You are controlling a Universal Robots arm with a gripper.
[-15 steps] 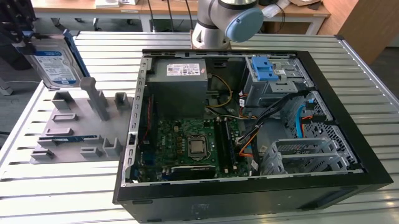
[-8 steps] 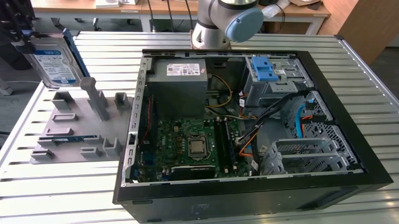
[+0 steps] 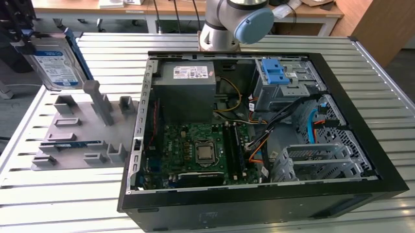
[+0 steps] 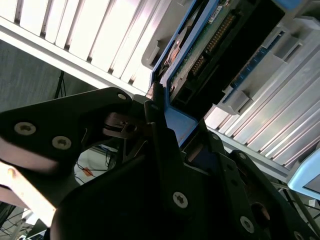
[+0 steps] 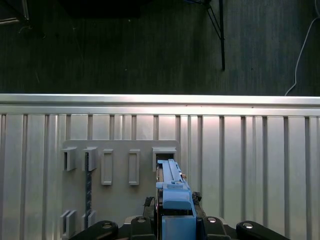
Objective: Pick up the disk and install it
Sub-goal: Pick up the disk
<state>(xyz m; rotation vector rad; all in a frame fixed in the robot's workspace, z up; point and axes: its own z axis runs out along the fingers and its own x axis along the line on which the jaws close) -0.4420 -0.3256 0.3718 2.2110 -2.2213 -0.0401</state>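
My gripper (image 3: 29, 44) is shut on the disk (image 3: 57, 65), a silver drive with a white and blue label in a blue carrier frame. It holds the disk upright at the exterior view's far left, raised above the grey slotted fixture (image 3: 84, 131). In the first wrist view the carrier's blue edge (image 5: 172, 192) sticks out from the gripper (image 5: 172, 222) over the fixture (image 5: 117, 172). In the second wrist view the black fingers (image 4: 160, 145) clamp the blue frame (image 4: 176, 122), and the drive's green circuit board (image 4: 207, 45) shows beyond it.
The open computer case (image 3: 363, 160) lies on the slatted metal table (image 3: 77, 204), to the exterior view's right of the fixture. Inside it are a grey drive cage with a blue latch (image 3: 280, 76), a power supply box (image 3: 188, 87) and the motherboard (image 3: 201, 150). The arm's base (image 3: 230, 24) stands behind the case.
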